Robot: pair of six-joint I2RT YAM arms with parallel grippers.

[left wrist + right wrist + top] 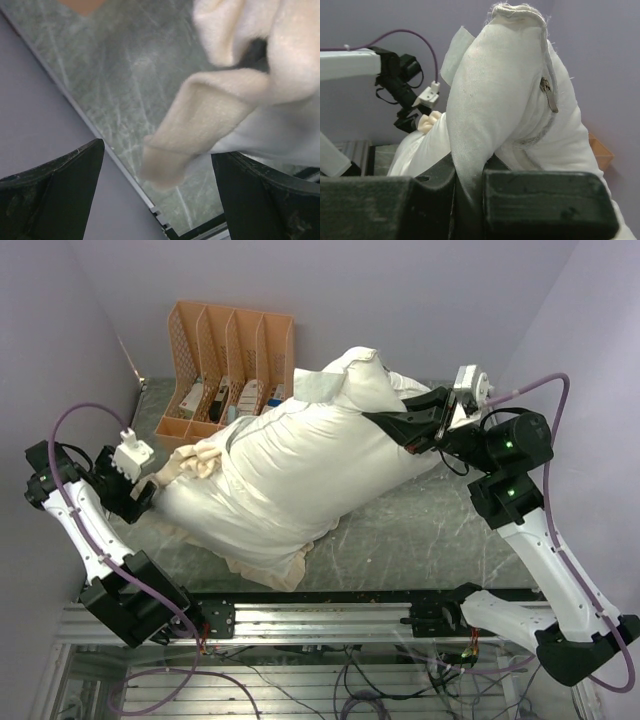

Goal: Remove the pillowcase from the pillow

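- The pillow point(300, 470) lies slantwise across the middle of the green tabletop point(430, 530), plump and white. Its far right corner is lifted up above the rest.
- The right tool point(470, 185) is pressed together on that lifted corner. In the right wrist view the white cloth is pinched between the two black fingers point(545, 200) and stands up above them in a fold.
- A small metal zipper pull point(549, 92) hangs on the seam of this raised corner.
- The pillowcase point(200, 115) shows only as cream plush with a frilled edge — at the left end of the pillow, and again under its near edge, flat on the tabletop. How much of the pillow it covers I cannot tell.
- The left tool point(145, 495) is at the left end, low over the tabletop, and it is spread wide. A cream flap of the pillowcase hangs between its two fingers, and neither finger closes on it.
- An orange file rack point(230, 350) stands at the far left of the tabletop — just behind the pillow.
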